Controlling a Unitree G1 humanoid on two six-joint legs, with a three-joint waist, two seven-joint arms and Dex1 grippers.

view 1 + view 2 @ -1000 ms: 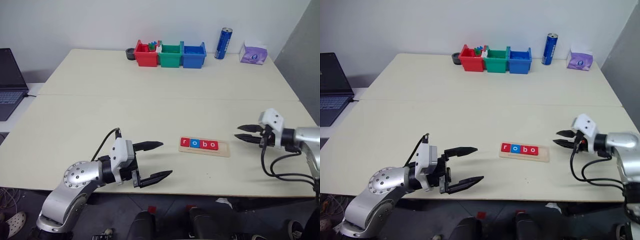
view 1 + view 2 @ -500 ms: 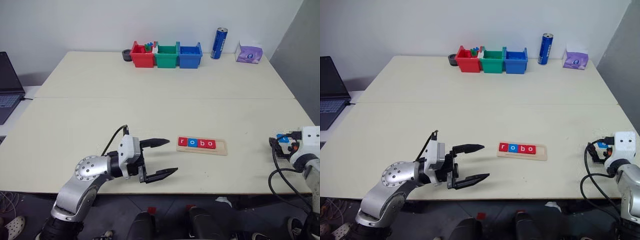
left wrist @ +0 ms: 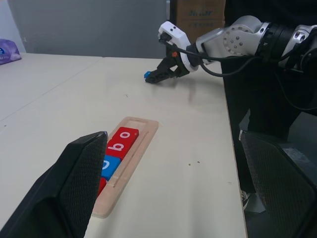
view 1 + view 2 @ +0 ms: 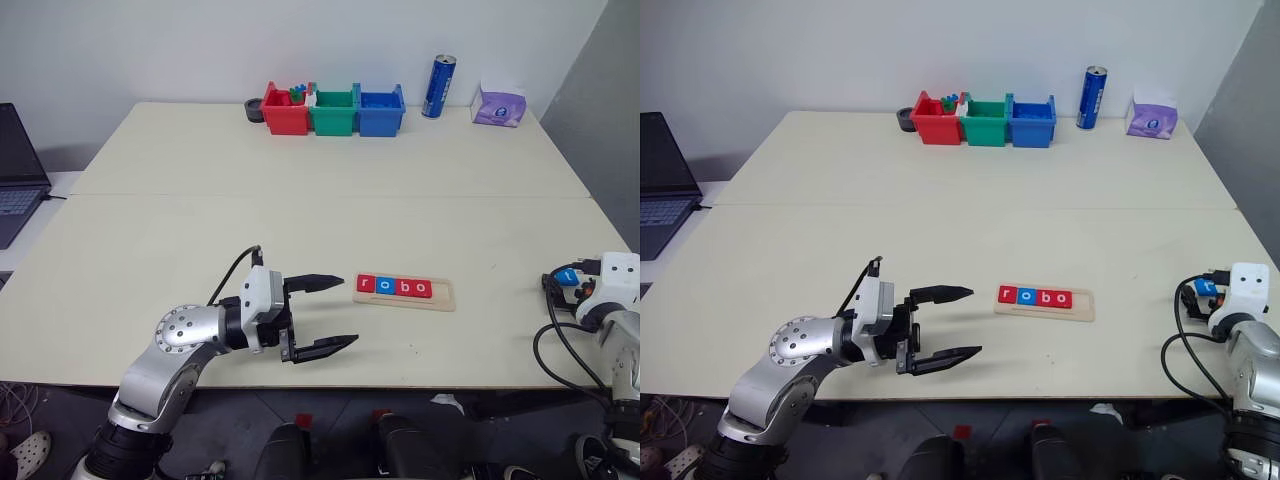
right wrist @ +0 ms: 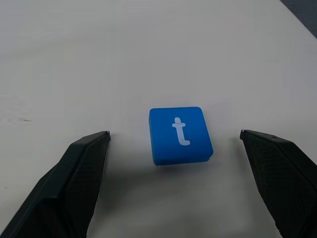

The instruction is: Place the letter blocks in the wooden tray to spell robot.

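Note:
The wooden tray (image 4: 441,295) lies near the table's front edge. It holds several letter blocks reading r, o, b, o: a red r (image 4: 366,284), a blue o (image 4: 385,286), then two red ones (image 4: 413,288). The end slot on the right is bare. A blue t block (image 5: 180,135) lies flat on the table near the right edge, also seen as blue t block (image 4: 567,275). My right gripper (image 5: 174,133) is open with a finger on each side of that block, not touching it. My left gripper (image 4: 347,310) hovers open and empty left of the tray, pointing at it.
Red (image 4: 284,110), green (image 4: 333,112) and blue (image 4: 381,110) bins stand at the far edge, beside a blue can (image 4: 440,87) and a purple tissue pack (image 4: 496,105). A laptop (image 4: 15,170) sits off the table's left side.
My right gripper has swung from beside the tray out to the right table edge, dropped lower, turned forward and opened wider around the t block. The left gripper stayed put.

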